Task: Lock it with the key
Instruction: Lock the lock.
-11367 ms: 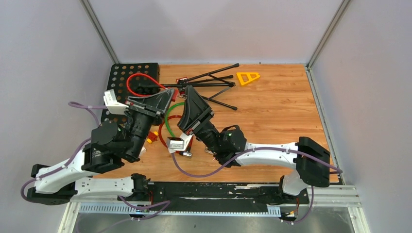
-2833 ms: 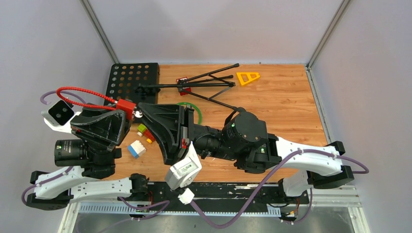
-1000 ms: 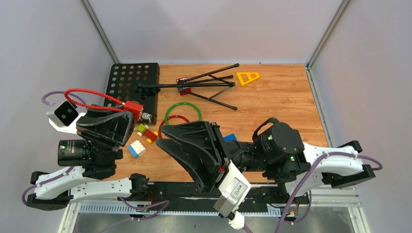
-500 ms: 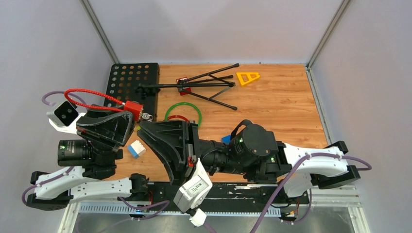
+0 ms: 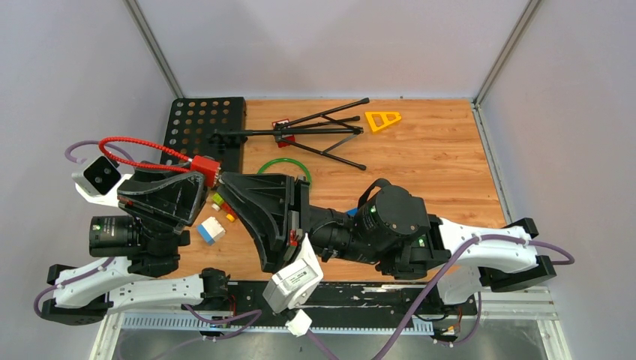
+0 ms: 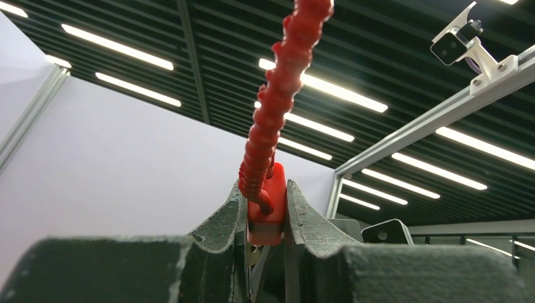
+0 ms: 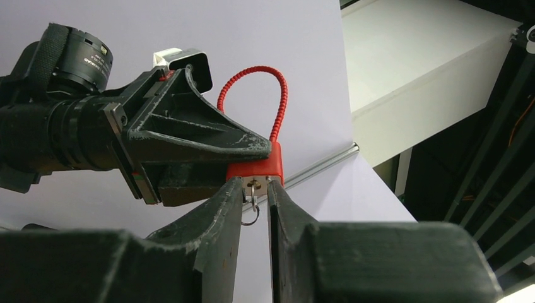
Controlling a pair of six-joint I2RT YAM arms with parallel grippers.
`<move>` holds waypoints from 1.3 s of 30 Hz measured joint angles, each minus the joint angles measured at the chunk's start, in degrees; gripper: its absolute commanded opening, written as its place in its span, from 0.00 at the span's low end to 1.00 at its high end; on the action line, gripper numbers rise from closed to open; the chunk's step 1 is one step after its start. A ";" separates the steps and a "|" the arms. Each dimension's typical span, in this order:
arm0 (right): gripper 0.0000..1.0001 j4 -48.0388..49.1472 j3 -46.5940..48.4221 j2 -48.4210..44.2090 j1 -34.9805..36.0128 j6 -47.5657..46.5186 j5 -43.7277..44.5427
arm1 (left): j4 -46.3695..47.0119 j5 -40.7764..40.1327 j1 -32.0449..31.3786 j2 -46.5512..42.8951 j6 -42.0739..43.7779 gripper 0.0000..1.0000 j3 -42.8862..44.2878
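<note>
Seeing left hand [image 5: 201, 180] front-left, up off the desk [image 5: 435, 165], pressed tight on the red lock [image 5: 204, 166] body, cable loop [image 5: 142, 146] arcing out left. Got right hand [image 5: 223, 182] nosed in tip-to-tip against it, fingers [image 7: 222, 201] nearly together either side of the key [image 7: 253, 185] sticking out of the lock's underside. Can't tell if actually gripping. Small ring [image 7: 250, 219] dangling off the key. Down on the desk: toy block [image 5: 211, 230], then green ring [image 5: 283, 161], tripod [image 5: 251, 133] further back.

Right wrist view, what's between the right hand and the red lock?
The small key, hanging from the red lock; the right wrist view shows it.
</note>
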 measured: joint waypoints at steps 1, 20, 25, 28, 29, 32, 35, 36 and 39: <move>0.22 0.00 0.04 0.02 -0.17 0.00 0.04 | 0.07 0.00 0.00 0.00 -0.04 0.00 0.00; 0.18 -2.23 2.97 1.88 -1.97 0.00 0.39 | 1.33 0.13 0.00 -0.02 -0.33 0.00 0.00; 0.20 -2.62 3.06 1.88 -1.97 -0.02 0.42 | 1.29 0.15 0.00 -0.02 -0.33 0.00 0.00; 0.11 -2.82 3.06 1.88 -1.99 -0.13 0.42 | 1.27 0.17 0.00 -0.02 -0.33 0.00 0.00; 0.10 -2.84 3.08 1.88 -1.99 -0.13 0.39 | 1.27 0.17 0.00 -0.02 -0.35 0.00 0.00; 0.03 -3.10 3.21 1.88 -1.99 -0.20 0.39 | 1.27 0.15 0.00 -0.02 -0.35 0.00 0.00; 0.00 -3.41 3.39 1.90 -1.99 -0.22 0.39 | 1.27 0.13 0.00 -0.02 -0.33 0.00 0.00; 0.00 -3.67 3.61 1.99 -1.99 -0.22 0.39 | 1.27 0.11 0.00 -0.02 -0.35 0.00 0.00; 0.00 -4.24 4.46 2.47 -1.99 -0.22 0.76 | 1.38 0.00 0.00 -0.02 -0.33 0.00 0.00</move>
